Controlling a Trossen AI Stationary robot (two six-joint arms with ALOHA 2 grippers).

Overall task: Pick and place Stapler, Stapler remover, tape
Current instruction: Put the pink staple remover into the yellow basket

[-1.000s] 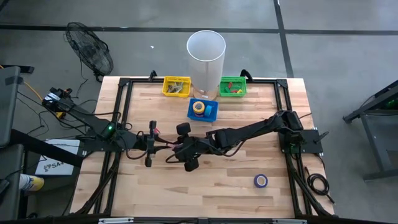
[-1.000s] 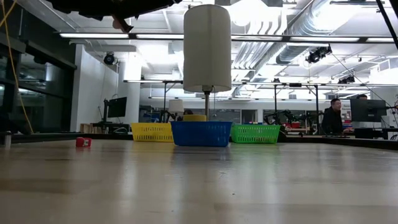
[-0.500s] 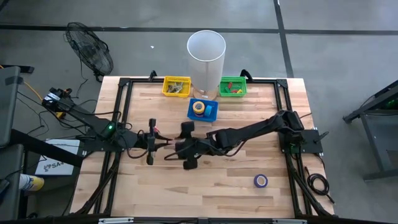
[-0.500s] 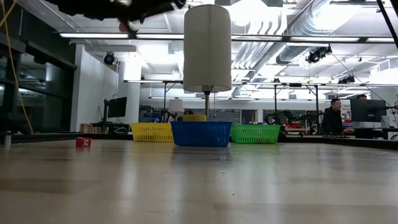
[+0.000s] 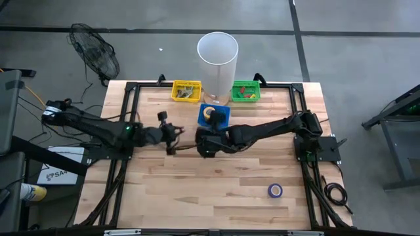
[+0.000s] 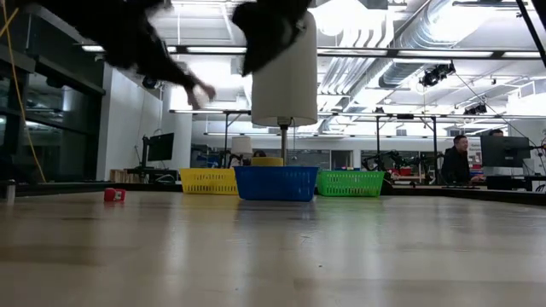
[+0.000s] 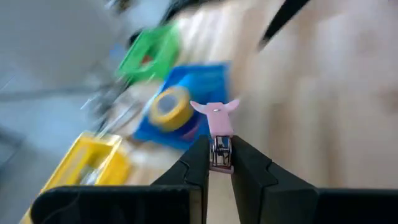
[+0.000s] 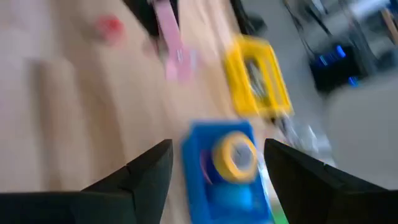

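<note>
A: Left gripper (image 7: 219,163) first. Its two dark fingers are pinched together on a small pink staple remover (image 7: 216,127), whose long axis runs straight out past the fingertips.

B: And which way does that point?

A: Toward the blue basket (image 7: 202,84), which sits just ahead with a yellow tape roll (image 7: 169,107) already inside. From above, the left gripper (image 5: 172,135) hangs just to the left of the blue basket (image 5: 222,118), nearer to it than to the yellow basket (image 5: 186,90) behind.

B: The right arm?

A: Its right gripper (image 8: 214,163) has its fingers spread apart and empty, hovering at the basket's front edge, so it looks closer.

B: Anything left out on the table?

A: A purple tape roll (image 5: 275,191), well in front of the blue basket and toward the right.
</note>
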